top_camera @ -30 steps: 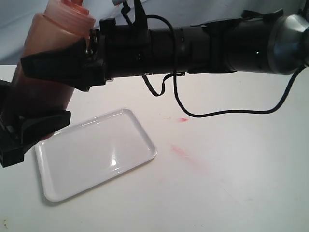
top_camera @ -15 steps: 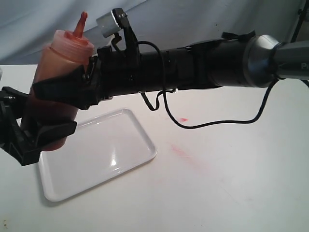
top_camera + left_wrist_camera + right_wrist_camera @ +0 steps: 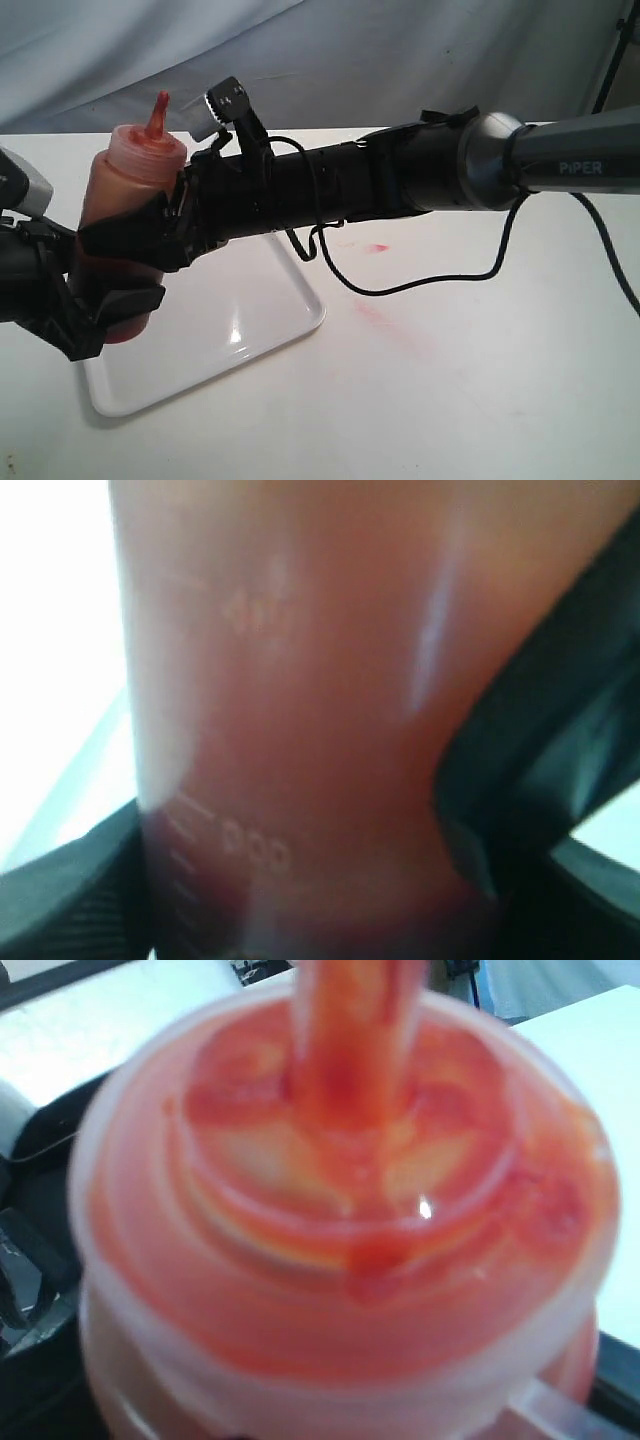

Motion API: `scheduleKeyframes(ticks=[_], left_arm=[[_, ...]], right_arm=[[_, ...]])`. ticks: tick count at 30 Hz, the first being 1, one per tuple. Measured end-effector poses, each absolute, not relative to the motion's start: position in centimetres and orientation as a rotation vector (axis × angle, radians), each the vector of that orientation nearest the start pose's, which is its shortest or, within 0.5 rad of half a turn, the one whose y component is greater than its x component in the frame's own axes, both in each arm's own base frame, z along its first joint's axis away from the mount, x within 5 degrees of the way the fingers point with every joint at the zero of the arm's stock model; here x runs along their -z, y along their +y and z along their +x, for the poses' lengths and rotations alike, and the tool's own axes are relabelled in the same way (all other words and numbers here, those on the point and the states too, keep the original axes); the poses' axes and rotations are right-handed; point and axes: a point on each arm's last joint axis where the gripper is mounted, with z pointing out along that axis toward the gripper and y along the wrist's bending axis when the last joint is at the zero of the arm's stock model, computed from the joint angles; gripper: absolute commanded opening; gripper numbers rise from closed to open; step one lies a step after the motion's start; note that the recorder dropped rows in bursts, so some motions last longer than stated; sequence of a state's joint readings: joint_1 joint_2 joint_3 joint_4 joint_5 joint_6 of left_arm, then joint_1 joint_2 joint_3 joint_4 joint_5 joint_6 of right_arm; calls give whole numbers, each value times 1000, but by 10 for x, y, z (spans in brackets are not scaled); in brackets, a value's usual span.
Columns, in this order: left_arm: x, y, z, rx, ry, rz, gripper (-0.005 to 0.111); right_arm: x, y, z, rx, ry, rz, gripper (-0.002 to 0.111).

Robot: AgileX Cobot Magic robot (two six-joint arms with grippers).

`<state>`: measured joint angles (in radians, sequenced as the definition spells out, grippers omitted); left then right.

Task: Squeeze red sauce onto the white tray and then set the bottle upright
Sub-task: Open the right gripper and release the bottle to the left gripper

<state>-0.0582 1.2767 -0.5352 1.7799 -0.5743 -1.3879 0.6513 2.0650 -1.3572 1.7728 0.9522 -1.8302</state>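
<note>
The squeeze bottle [image 3: 128,205] stands nearly upright, nozzle [image 3: 158,108] up, with its base over the left end of the white tray [image 3: 215,335]; whether it touches the tray cannot be told. Both grippers clasp it. The left gripper [image 3: 105,312] has its black fingers pressed to either side of the lower body, and the right gripper [image 3: 128,240] is clamped round the middle. Dark red sauce [image 3: 300,880] shows through the translucent wall in the lower part, beside embossed graduation marks. In the right wrist view, orange-red smears coat the bottle's shoulder around the nozzle. A pinkish smear [image 3: 385,320] marks the table [image 3: 500,400] to the right of the tray.
</note>
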Motion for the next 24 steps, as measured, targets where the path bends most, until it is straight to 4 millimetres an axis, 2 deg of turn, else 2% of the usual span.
scheduleKeyframes(ticks=[3,5,7,11,13,15,18,24], left_arm=[[-211,-61,220,465,2122,800,7],[-210,-61,221,463,2127,803,16],[-209,-61,221,464,2129,805,28],[-208,-61,221,460,2131,805,64],[-207,-61,220,464,2138,803,77],[-207,-61,219,480,2146,787,81],[-205,-61,218,494,2154,782,82],[-204,-61,217,504,2170,750,82]], right_arm=[[-205,324,302,-1339,1623,-1188,0],[-205,325,302,-1327,1618,-1196,0],[-205,325,302,-1321,1614,-1199,0],[-203,326,301,-1321,1614,-1204,0],[-202,326,301,-1321,1614,-1206,0],[-201,327,300,-1332,1606,-1215,0],[-195,329,297,-1357,1607,-1228,0],[-198,331,299,-1358,1581,-1254,0]])
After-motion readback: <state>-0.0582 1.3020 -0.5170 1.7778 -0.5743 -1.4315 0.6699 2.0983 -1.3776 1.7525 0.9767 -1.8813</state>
